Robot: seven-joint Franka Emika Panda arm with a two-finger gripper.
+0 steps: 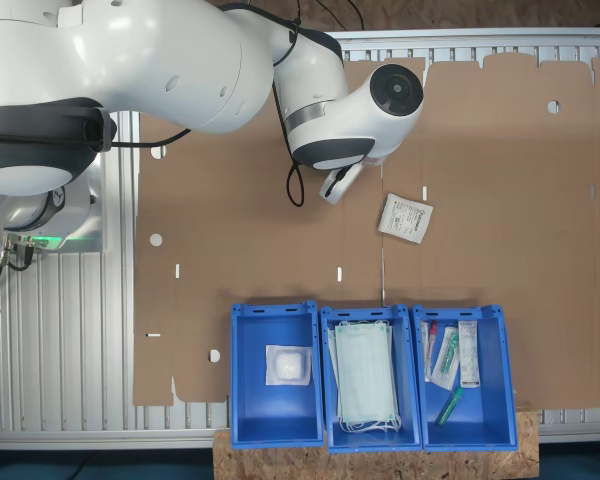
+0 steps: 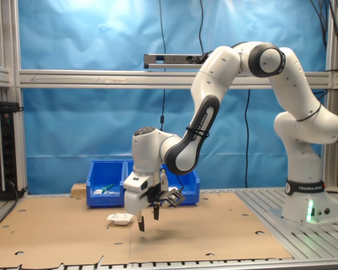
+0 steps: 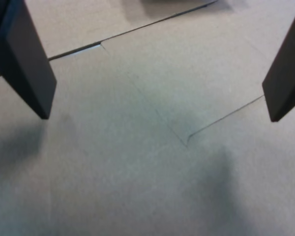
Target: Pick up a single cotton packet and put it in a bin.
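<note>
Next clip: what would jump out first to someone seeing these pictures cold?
The big white arm arching over the cardboard, its tool open and hanging just above the sheet. A lone printed packet lies on the cardboard close beside the tool, apart from it. Then the three blue bins in a row in the first exterior view: one with a white pad, one with green masks, one with slim packets.

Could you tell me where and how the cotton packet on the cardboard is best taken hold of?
Probably from straight above, fingers closing across two opposite edges: the cotton packet lies flat on the cardboard, slightly rotated, so the open gripper should turn to match.
</note>
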